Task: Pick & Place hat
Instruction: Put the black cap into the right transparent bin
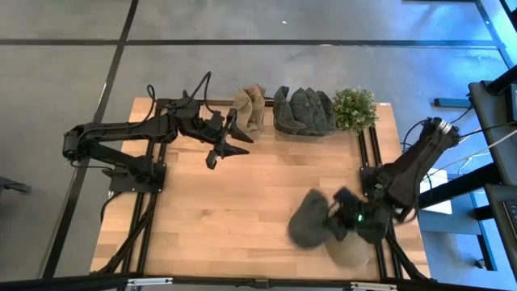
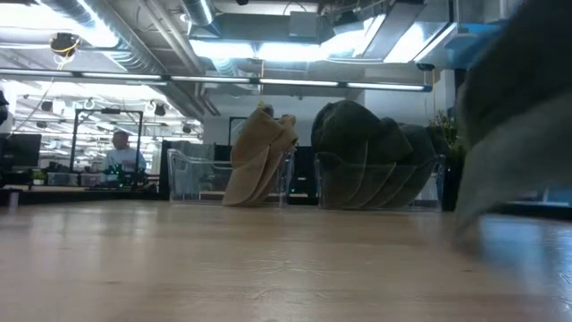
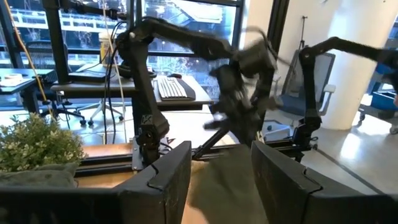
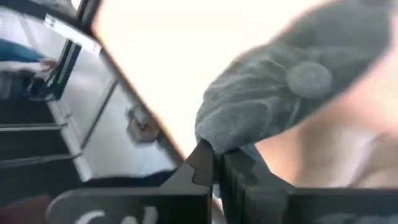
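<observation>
High view: the right gripper (image 1: 346, 217) is pinching its fingers tight on the grey hat (image 1: 311, 220) near the table's (image 1: 218, 210) front right corner (grasp done, placing remaining). The left gripper (image 1: 230, 145) is waiting, fingers parted and holding nothing, by the tan hats (image 1: 250, 107).

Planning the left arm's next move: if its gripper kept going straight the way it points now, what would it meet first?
The left gripper, open and empty, points across the bare table toward the right arm. The way looks free until that arm and its gray hat, though depth is uncertain.
</observation>
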Robot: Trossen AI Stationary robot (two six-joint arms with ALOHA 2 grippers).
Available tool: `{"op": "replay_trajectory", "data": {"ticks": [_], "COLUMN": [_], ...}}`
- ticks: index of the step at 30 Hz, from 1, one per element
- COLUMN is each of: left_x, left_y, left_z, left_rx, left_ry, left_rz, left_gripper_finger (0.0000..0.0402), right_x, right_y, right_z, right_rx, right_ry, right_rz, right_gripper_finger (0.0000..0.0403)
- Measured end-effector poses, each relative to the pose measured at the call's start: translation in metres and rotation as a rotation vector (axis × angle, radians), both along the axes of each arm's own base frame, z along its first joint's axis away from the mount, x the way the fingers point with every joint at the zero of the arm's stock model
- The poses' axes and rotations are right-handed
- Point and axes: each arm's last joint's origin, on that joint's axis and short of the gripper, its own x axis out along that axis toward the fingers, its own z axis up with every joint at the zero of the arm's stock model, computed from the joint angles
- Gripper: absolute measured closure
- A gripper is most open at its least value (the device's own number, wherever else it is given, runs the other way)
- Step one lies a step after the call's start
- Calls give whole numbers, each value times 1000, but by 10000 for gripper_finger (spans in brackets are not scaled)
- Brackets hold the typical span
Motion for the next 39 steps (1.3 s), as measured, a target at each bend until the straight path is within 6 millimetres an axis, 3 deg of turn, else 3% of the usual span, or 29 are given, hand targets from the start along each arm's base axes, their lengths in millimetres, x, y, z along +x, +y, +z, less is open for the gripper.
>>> {"op": "replay_trajectory", "data": {"ticks": [7,12,16,20,25,29,34,39], "left_x": [-9,-14,-16,-16,-15,-15,-15,-16], "left_y": [6,9,8,4,2,2,2,2], "left_z": [-10,-22,-30,-33,-33,-33,-33,-33], "left_rx": [-84,-145,-170,-166,-170,-189,-192,-201], "left_ry": [153,305,395,427,426,430,430,438], "left_rz": [45,177,231,260,259,263,264,265], "left_gripper_finger": [236,238,237,236,238,236,238,236], "right_x": [4,2,1,7,28,51,82,112], "right_y": [-61,-105,-138,-167,-198,-221,-247,-271], "right_z": [84,135,170,192,204,201,186,159], "right_rx": [-324,-548,-744,-897,-1023,-1054,-1018,-979], "right_ry": [-25,-46,-94,-94,-58,-3,36,165], "right_rz": [27,52,40,26,27,16,23,27], "right_gripper_finger": [394,394,394,394,394,394,394,394]}}
